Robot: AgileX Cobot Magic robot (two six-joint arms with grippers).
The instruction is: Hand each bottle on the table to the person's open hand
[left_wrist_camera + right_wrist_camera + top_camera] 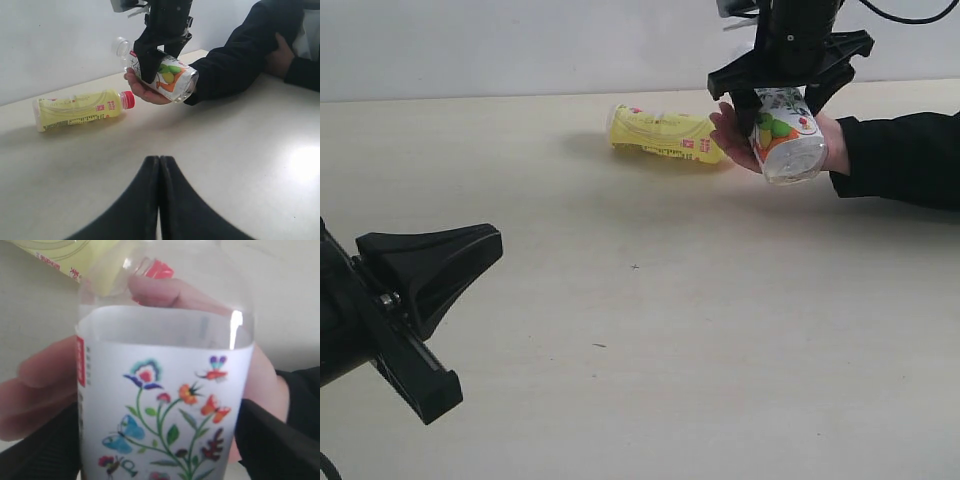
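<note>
The floral bottle [788, 140] is laid in the person's open hand [728, 128], straddled by the wide-spread right fingers [744, 112]. The yellow bottle [665, 135] lies on the bench [670, 320] just beside that hand. The left fingers [150, 200] are pressed together, empty.

The left hand [488, 248] is hovering at the lower left of the exterior view, its fingers pressed together. The right hand [782, 115] is hanging at the upper right, pointing down, fingers spread wide.

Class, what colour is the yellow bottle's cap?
Red cap, clearest in left wrist view.
</note>
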